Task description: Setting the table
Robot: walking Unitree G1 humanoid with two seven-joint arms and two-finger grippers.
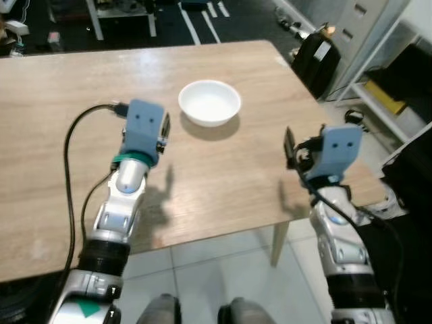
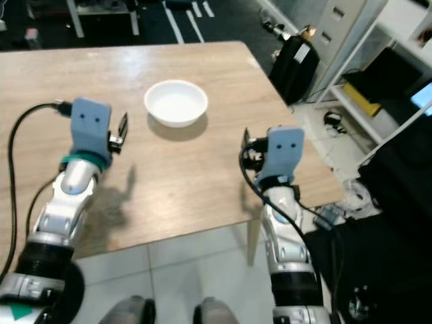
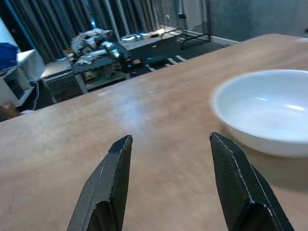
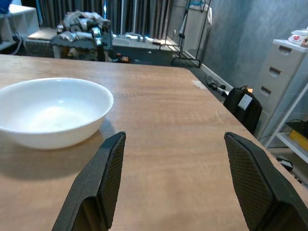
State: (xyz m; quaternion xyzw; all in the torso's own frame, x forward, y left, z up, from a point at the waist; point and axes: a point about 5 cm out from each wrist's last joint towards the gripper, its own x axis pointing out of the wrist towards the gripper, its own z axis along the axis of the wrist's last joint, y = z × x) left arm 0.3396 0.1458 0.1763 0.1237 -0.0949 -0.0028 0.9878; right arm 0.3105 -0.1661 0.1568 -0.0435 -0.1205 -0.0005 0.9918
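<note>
white bowl (image 1: 210,102) on the wooden table (image 1: 61,135), far middle | my left gripper (image 3: 168,185) open, empty | my right gripper (image 4: 183,180) open too

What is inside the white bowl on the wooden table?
Nothing: the round white ceramic bowl holds only its own glossy bottom, seen from above and from both wrist views. It stands on the light wooden table; the patch of wood beneath it is covered.
</note>
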